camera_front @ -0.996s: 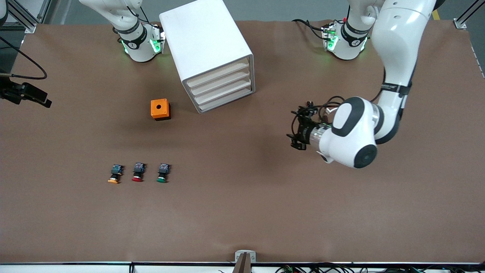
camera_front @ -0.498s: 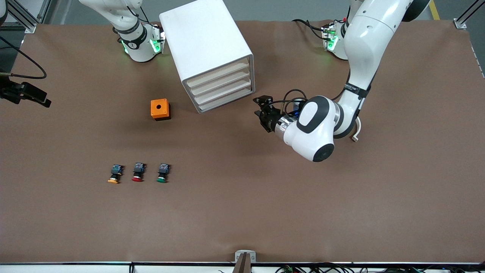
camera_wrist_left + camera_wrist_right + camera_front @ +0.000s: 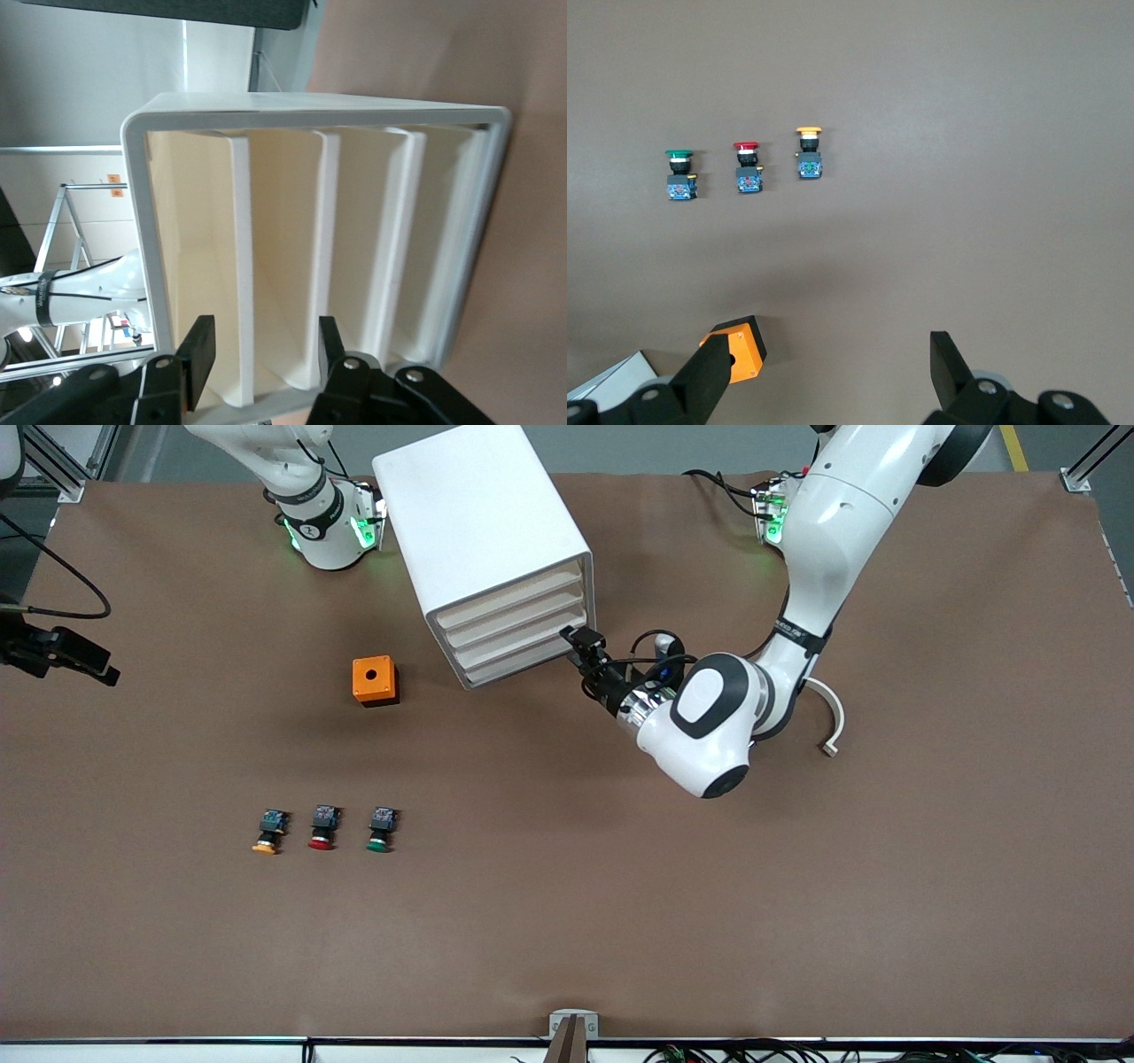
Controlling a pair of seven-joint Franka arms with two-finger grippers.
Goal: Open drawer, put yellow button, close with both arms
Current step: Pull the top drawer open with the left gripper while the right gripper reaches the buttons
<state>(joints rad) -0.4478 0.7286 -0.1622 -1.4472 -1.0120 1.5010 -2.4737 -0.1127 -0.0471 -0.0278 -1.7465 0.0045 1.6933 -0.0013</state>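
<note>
the left pincer (image 3: 574, 640) sits right at the front of the white cabinet (image 3: 483, 531), at the corner toward the left arm's end of the tabletop (image 3: 797, 886), level with the lower trays as the front view shows it. in the left wrist view its two black fingers (image 3: 197, 348) stand apart with one tray's front edge showing between them; they grip nothing. the drawer (image 3: 509, 596), the uppermost of the four shallow trays, is shut flush with the three below it

the yellow button (image 3: 267, 833) lies on the tabletop well apart from the cabinet, nearer to the front camera and toward the right arm's end. it is the end one of a row of three, with the red button (image 3: 322, 829) just beside it and the green button (image 3: 380, 831) next along toward the left arm's end. the right wrist view shows all three caps pointing the same way

an orange box (image 3: 375, 680) with a round hole in its top stands between the buttons and the cabinet, apart from both

the right pincer (image 3: 824, 372) hangs high over the tabletop at the right arm's end, fingers spread wide and empty; the right arm waits
</note>
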